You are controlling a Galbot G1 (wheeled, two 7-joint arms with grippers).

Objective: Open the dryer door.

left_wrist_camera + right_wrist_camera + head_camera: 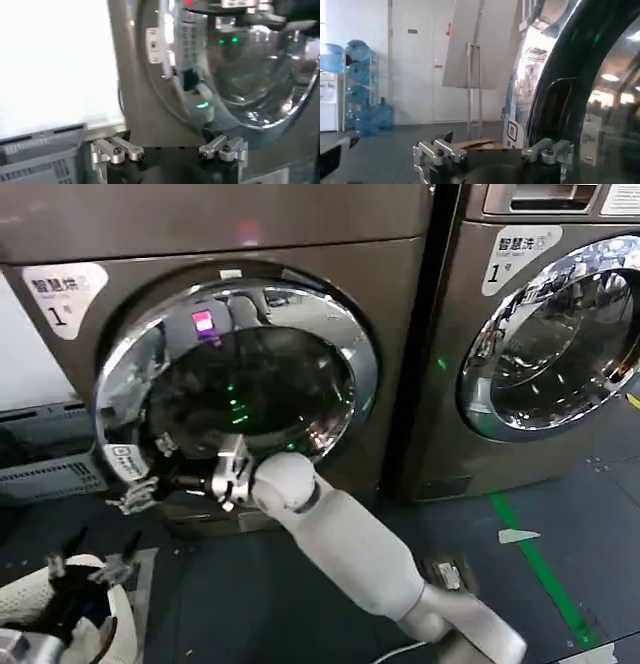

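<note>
Dryer door (235,374) rim — just beside right gripper (135,492) fingers (128,502).

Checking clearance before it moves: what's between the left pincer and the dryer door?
In the head view, bare dark floor lies between the left pincer and the dryer door; the right pincer sits at the door's lower-left rim.

- The right gripper (135,496) sits at the dryer door (240,384) lower left rim.
- A grey crate (45,474) crowds the left side.
- Bare dark floor (250,584) lies below the door.
</note>
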